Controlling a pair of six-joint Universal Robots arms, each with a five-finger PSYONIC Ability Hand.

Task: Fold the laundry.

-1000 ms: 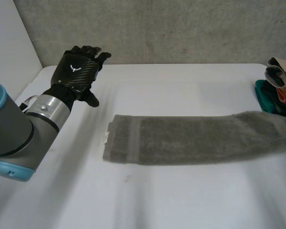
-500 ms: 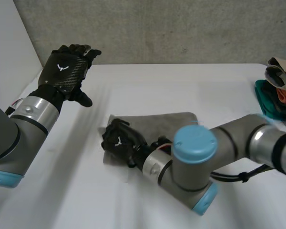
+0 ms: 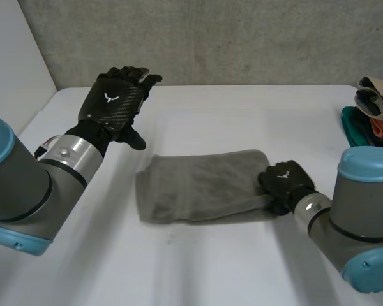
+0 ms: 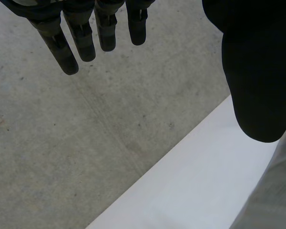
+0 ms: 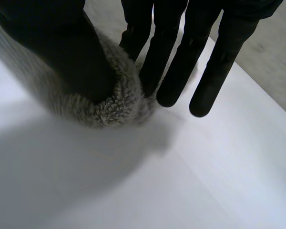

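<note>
Right hand [image 3: 285, 182] shifted along towel [image 3: 198, 185] from left end to folded right end, thumb and straight fingers pinching the fold, left hand [image 3: 115, 102] raised above table [image 3: 210, 261], fingers straight, empty.

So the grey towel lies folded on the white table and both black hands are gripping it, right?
Not both. Only the right hand pinches the grey towel, at its end, as the right wrist view shows. The left hand hovers open, apart from it, in the head view. The towel does lie folded on the white table.
</note>
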